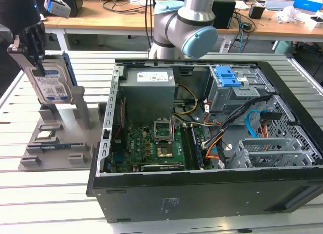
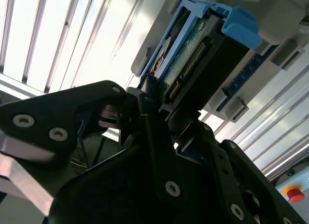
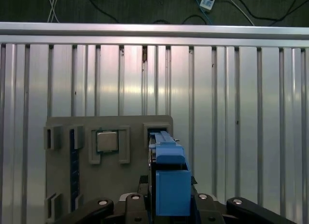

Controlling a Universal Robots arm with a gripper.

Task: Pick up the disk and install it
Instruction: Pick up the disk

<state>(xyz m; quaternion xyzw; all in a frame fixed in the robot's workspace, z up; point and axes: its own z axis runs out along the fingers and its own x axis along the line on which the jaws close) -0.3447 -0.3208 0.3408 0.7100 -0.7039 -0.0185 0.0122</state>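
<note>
Top corner of the exterior view's left: the gripper (image 1: 36,57) has its black fingers clamped on the disk (image 1: 52,82), jaws drawn in narrow against its two flat faces. The disk stands on edge, label toward the camera, blue frame showing along its far edge. Its lower end is right at the upright post of the grey fixture (image 1: 55,156) (touching the post or hanging just clear of it, I cannot tell). A small square chip (image 1: 43,134) sits in a pocket on the fixture's base, near the foot of that post.

In the second wrist view the fingers (image 2: 154,137) pinch the disk (image 2: 193,64), with its green board and connector row in plain sight. The first wrist view looks along the disk (image 3: 169,178), blue frame edge-on, toward the fixture (image 3: 60,175) and the chip (image 3: 107,141).

Across the middle and the exterior view's right lies the open computer case (image 1: 202,198), apart from the disk. A blue latch plate (image 1: 229,77) sits in its upper part, and the arm (image 1: 189,22) rises behind it.
</note>
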